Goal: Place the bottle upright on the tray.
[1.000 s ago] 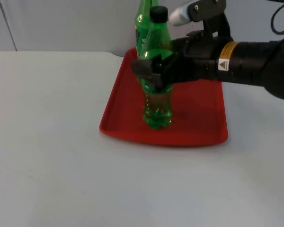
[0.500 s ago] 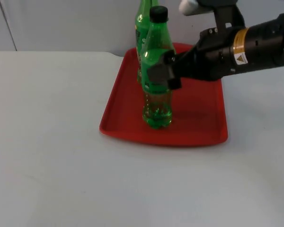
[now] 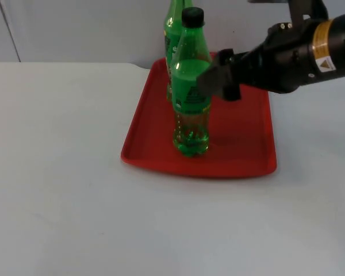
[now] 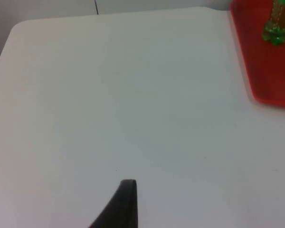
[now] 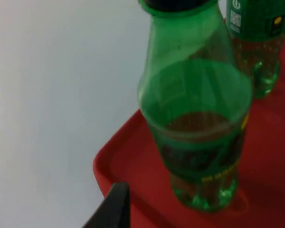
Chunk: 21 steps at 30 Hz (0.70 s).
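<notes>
Your right gripper hangs just beside the upright bottle, apparently empty though its opening is hard to judge, since the bottle stands unsupported on the tray.

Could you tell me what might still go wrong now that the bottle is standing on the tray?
1. The right gripper hangs level with the label of the front bottle; a sideways swing of the arm could clip it and tip it.
2. The second bottle stands just behind it on the red tray, so a toppling front bottle would probably take it down too.

The left gripper waits over the bare table, posing no evident risk.
</notes>
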Each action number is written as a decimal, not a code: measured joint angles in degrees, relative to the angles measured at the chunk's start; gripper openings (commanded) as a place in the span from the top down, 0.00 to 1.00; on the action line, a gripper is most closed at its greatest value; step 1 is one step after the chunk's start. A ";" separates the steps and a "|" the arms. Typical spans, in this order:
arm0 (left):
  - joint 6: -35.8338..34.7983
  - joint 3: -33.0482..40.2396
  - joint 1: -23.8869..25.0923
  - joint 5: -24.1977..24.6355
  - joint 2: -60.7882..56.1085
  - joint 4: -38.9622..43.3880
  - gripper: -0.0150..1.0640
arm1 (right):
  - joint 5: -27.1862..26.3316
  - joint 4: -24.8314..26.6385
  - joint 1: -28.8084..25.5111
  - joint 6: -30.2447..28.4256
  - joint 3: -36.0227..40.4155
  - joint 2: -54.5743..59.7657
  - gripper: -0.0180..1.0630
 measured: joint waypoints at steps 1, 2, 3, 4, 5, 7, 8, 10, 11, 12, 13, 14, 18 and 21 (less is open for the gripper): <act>0.00 0.00 0.00 0.00 0.00 0.00 0.01 | 0.48 -2.51 0.00 2.08 0.73 -0.89 0.01; 0.00 0.00 0.00 0.00 0.00 0.00 0.01 | 1.06 -4.80 0.00 4.41 1.38 -1.83 0.01; 0.00 0.00 0.00 0.00 0.00 0.00 0.01 | 1.49 -7.92 0.00 6.48 2.00 -2.81 0.01; 0.00 0.00 0.00 0.00 0.00 0.00 0.01 | 1.89 -11.27 0.00 9.27 2.66 -3.59 0.01; 0.00 0.00 0.00 0.00 0.00 0.00 0.01 | 2.07 -14.25 0.00 11.92 3.23 -4.35 0.01; 0.00 0.00 0.00 0.00 0.00 0.00 0.01 | 2.13 -18.28 0.00 16.22 3.66 -5.28 0.01; 0.00 0.00 0.00 0.00 0.00 0.00 0.01 | 2.23 -22.66 0.00 19.63 3.91 -6.02 0.01; 0.00 0.00 0.00 0.00 0.00 0.00 0.01 | 2.23 -30.83 0.00 25.61 4.07 -7.05 0.01; 0.00 0.00 0.00 0.00 0.00 0.00 0.01 | 2.23 -30.83 0.00 25.61 4.07 -7.05 0.01; 0.00 0.00 0.00 0.00 0.00 0.00 0.01 | 2.23 -34.07 0.00 27.35 4.07 -7.49 0.01; 0.00 0.00 0.00 0.00 0.00 0.00 0.01 | 2.11 -37.77 0.00 28.31 4.07 -8.10 0.01; 0.00 0.00 0.00 0.00 0.00 0.00 0.01 | 2.11 -39.75 0.00 29.17 3.96 -8.78 0.01; 0.00 0.00 0.00 0.00 0.00 0.00 0.01 | 2.33 -41.82 -0.11 31.76 3.12 -11.13 0.01; 0.00 0.00 0.00 0.00 0.00 0.00 0.01 | 2.32 -42.43 -1.65 42.90 2.69 -13.88 0.01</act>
